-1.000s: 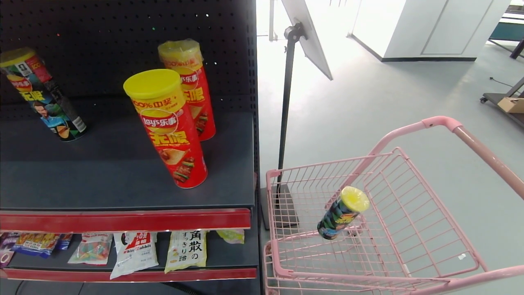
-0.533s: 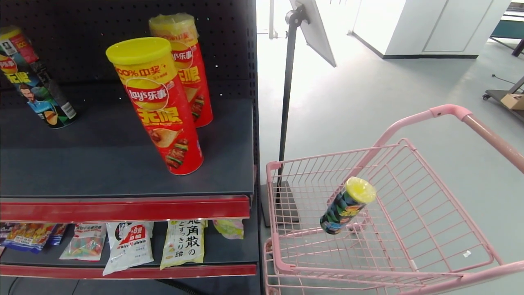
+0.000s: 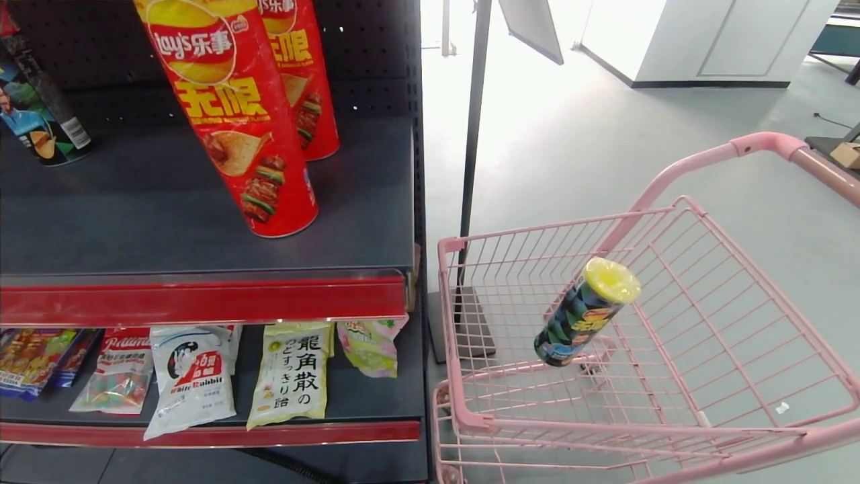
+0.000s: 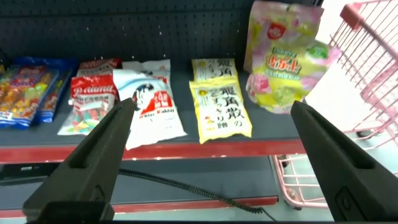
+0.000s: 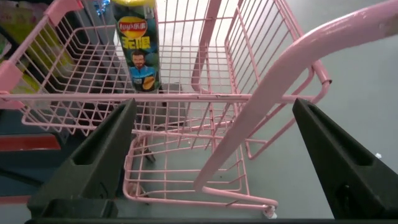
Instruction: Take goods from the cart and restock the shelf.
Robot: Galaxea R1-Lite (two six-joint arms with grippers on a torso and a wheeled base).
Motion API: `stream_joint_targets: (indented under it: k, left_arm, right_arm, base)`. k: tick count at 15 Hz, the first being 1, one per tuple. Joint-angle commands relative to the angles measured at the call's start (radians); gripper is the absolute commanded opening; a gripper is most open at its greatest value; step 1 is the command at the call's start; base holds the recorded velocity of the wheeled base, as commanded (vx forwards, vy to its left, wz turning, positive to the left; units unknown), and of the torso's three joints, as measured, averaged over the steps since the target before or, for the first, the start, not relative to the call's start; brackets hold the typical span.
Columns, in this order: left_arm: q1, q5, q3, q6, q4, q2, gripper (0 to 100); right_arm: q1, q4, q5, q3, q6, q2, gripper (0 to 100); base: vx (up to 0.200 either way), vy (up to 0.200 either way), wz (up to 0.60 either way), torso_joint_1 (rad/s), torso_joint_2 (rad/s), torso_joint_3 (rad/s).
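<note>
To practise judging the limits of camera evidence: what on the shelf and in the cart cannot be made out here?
Head view: front red chip can, rear red chip can and dark shelf can, tops cut by the upper edge.
Head view: white bag and yellow bag, tops behind the red shelf strip.
Right wrist view: cart's chip can, lid mostly cropped.

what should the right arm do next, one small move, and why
Probably ease the open right tool forward over the rim of the cart toward the dark chip can: the can stands inside it, and the tool sits outside, holding nothing.
</note>
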Motion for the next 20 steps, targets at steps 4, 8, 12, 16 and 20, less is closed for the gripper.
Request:
stream_joint_targets:
  k: [4, 8, 12, 16, 20]
  left_arm:
    - [0.001, 0.000, 0.000, 0.001, 0.000, 0.001, 100]
    - [0.001, 0.000, 0.000, 0.001, 0.000, 0.001, 100]
    - [0.001, 0.000, 0.000, 0.001, 0.000, 0.001, 100]
    - [0.001, 0.000, 0.000, 0.001, 0.000, 0.001, 100]
    - [0.001, 0.000, 0.000, 0.001, 0.000, 0.001, 100]
  right_arm:
    - [0.000, 0.000, 0.000, 0.000, 0.001, 0.001, 100]
    - [0.000, 0.002, 0.000, 0.000, -0.001, 0.001, 100]
    - [0.034, -0.054, 0.037, -0.324, -0.040, 0.285, 100]
    - [0.078, -0.109, 0.117, -0.566, -0.039, 0.570, 100]
    - [0.074, -0.351, 0.161, -0.640, -0.087, 0.912, 100]
  base:
    - [0.000, 0.000, 0.00, -0.179, 0.52, 0.327]
    - [0.000, 0.000, 0.00, -0.083, 0.25, 0.172]
    - [0.000, 0.000, 0.00, -0.004, 0.01, 0.008]
    - [0.000, 0.000, 0.00, 0.000, 0.00, 0.000]
    - [0.000, 0.000, 0.00, 0.000, 0.00, 0.000]
